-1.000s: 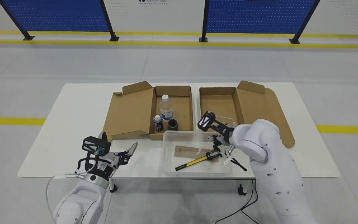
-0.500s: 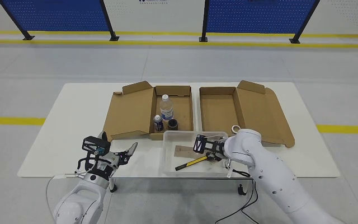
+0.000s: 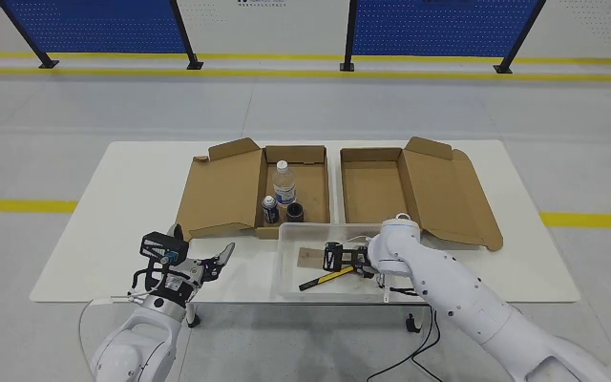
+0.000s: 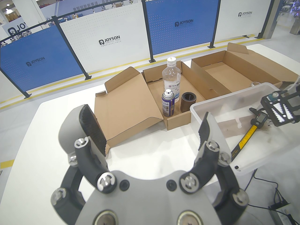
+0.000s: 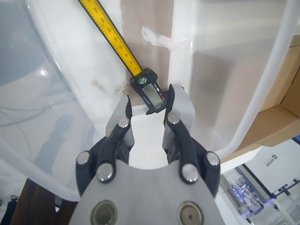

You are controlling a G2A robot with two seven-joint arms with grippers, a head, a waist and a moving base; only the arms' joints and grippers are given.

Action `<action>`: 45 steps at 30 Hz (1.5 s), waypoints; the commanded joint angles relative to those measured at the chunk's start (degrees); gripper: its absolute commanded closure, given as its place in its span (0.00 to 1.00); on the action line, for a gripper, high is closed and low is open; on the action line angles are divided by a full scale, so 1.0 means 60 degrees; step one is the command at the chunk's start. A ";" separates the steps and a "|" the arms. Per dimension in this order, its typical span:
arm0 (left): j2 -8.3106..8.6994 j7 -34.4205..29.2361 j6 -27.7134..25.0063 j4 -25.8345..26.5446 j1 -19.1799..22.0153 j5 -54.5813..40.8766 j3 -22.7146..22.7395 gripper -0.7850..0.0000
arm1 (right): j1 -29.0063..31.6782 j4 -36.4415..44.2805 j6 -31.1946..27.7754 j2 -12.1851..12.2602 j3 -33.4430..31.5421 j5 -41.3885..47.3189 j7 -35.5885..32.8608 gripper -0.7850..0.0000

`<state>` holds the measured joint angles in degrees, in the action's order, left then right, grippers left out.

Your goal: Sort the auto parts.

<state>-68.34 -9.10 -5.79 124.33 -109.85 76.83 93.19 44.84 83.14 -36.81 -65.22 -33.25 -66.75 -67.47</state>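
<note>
Right end effector (image 5: 149, 94) dropped into bin (image 3: 301, 237), spread astride caliper (image 5: 118, 44) | left end effector (image 4: 145, 112) released

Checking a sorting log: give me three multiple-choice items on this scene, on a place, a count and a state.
1. Where does the digital caliper lie? A) clear plastic bin B) right cardboard box C) bare table
2. How many things stand in the left cardboard box? A) one B) three C) five
3. The right gripper's jaws are: A) shut empty B) shut on a hammer C) open
1 A, it lies on the bin's floor. 2 B, bottle, spray can, black bushing. 3 C, they flank the caliper's display head with gaps.
</note>
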 commanded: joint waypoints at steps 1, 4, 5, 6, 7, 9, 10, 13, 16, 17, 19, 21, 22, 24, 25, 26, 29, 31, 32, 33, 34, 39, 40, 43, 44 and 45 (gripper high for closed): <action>0.0000 0.0001 0.0001 0.0000 0.0000 0.0000 0.0000 0.00 | -0.0146 -0.0144 -0.0019 -0.0064 0.0251 -0.0012 0.0020 0.58; 0.0000 0.0001 0.0001 0.0000 0.0000 0.0000 0.0000 0.00 | -0.0317 -0.0400 -0.0044 -0.0177 0.0557 -0.0069 0.0045 0.58; 0.0000 0.0001 0.0001 0.0000 0.0000 0.0000 0.0000 0.00 | -0.0357 -0.0486 -0.0054 -0.0219 0.0642 -0.0050 0.0055 0.58; 0.0000 0.0001 0.0001 0.0000 0.0000 0.0000 0.0000 0.00 | -0.0398 -0.0563 -0.0064 -0.0260 0.0708 -0.0006 0.0064 0.58; 0.0000 0.0001 0.0001 0.0000 0.0000 0.0000 0.0000 0.00 | -0.0435 -0.0637 -0.0063 -0.0300 0.0767 0.0026 0.0063 0.58; 0.0000 0.0001 0.0001 0.0000 0.0000 0.0000 0.0000 0.00 | -0.0490 -0.0807 -0.0059 -0.0373 0.0904 0.0074 0.0060 0.58; 0.0000 0.0001 0.0001 0.0000 0.0000 0.0000 0.0000 0.00 | -0.0528 -0.0886 -0.0061 -0.0411 0.0957 0.0085 0.0062 0.59; 0.0000 0.0001 0.0001 0.0000 0.0000 0.0000 0.0000 0.00 | -0.0618 -0.1142 -0.0079 -0.0514 0.1048 0.0274 0.0080 0.60; 0.0000 0.0001 0.0001 0.0000 0.0000 0.0000 0.0000 0.00 | -0.0700 -0.1326 -0.0073 -0.0598 0.1128 0.0393 0.0074 0.62; 0.0000 0.0001 0.0001 0.0000 0.0000 0.0000 0.0000 0.00 | -0.0727 -0.1376 -0.0076 -0.0623 0.1142 0.0436 0.0077 0.63; 0.0000 0.0001 0.0001 0.0000 0.0000 0.0000 0.0000 0.00 | -0.0784 -0.1453 -0.0074 -0.0673 0.1206 0.0433 0.0074 0.64; 0.0000 0.0001 0.0001 0.0000 0.0000 0.0000 0.0000 0.00 | -0.0847 -0.1513 -0.0075 -0.0722 0.1279 0.0390 0.0076 0.64; 0.0000 0.0001 0.0001 0.0000 0.0000 0.0000 0.0000 0.00 | -0.0870 -0.1539 -0.0076 -0.0747 0.1301 0.0383 0.0077 0.64; 0.0000 0.0001 0.0001 0.0000 0.0000 0.0000 0.0000 0.00 | -0.0936 -0.1543 -0.0053 -0.0793 0.1399 0.0162 0.0054 0.64; 0.0000 0.0001 0.0001 0.0000 0.0000 0.0000 0.0000 0.00 | -0.0948 -0.1561 -0.0063 -0.0816 0.1432 0.0117 0.0064 0.64; 0.0000 0.0001 0.0001 0.0000 0.0000 0.0000 0.0000 0.00 | -0.0961 -0.1592 -0.0075 -0.0841 0.1439 0.0131 0.0089 0.63; 0.0000 0.0001 0.0001 0.0000 0.0000 0.0000 0.0000 0.00 | -0.1029 -0.1690 -0.0149 -0.0903 0.1548 0.0106 0.0149 0.63; 0.0000 0.0001 0.0001 0.0000 0.0000 0.0000 0.0000 0.00 | -0.1088 -0.1787 -0.0171 -0.0948 0.1634 0.0119 0.0171 0.63; 0.0000 0.0001 0.0001 0.0000 0.0000 0.0000 0.0000 0.00 | -0.1114 -0.1836 -0.0182 -0.0970 0.1678 0.0121 0.0183 0.63; 0.0000 0.0001 0.0001 0.0000 0.0000 0.0000 0.0000 0.00 | -0.1136 -0.1887 -0.0189 -0.0994 0.1737 0.0096 0.0189 0.62; 0.0000 0.0001 0.0001 0.0000 0.0000 0.0000 0.0000 0.00 | -0.1164 -0.1936 -0.0201 -0.1019 0.1808 0.0049 0.0201 0.62; 0.0000 0.0001 0.0001 0.0000 0.0000 0.0000 0.0000 0.00 | -0.1281 -0.2178 -0.0239 -0.1133 0.1984 0.0028 0.0239 0.67; 0.0000 0.0001 0.0001 0.0000 0.0000 0.0000 0.0000 0.00 | -0.1304 -0.2217 -0.0258 -0.1153 0.2025 0.0034 0.0258 0.70; 0.0000 0.0001 0.0001 0.0000 0.0000 0.0000 0.0000 0.00 | -0.1352 -0.2315 -0.0266 -0.1211 0.2074 0.0176 0.0266 1.00; 0.0000 0.0001 0.0001 0.0000 0.0000 0.0000 0.0000 0.00 | -0.1368 -0.2328 -0.0257 -0.1227 0.2086 0.0205 0.0257 1.00; 0.0000 0.0001 0.0001 0.0000 0.0000 0.0000 0.0000 0.00 | -0.1379 -0.2341 -0.0245 -0.1241 0.2098 0.0240 0.0246 1.00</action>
<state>-68.34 -9.10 -5.79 124.33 -109.85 76.83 93.19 36.63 69.15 -38.37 -72.58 -20.71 -65.55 -65.92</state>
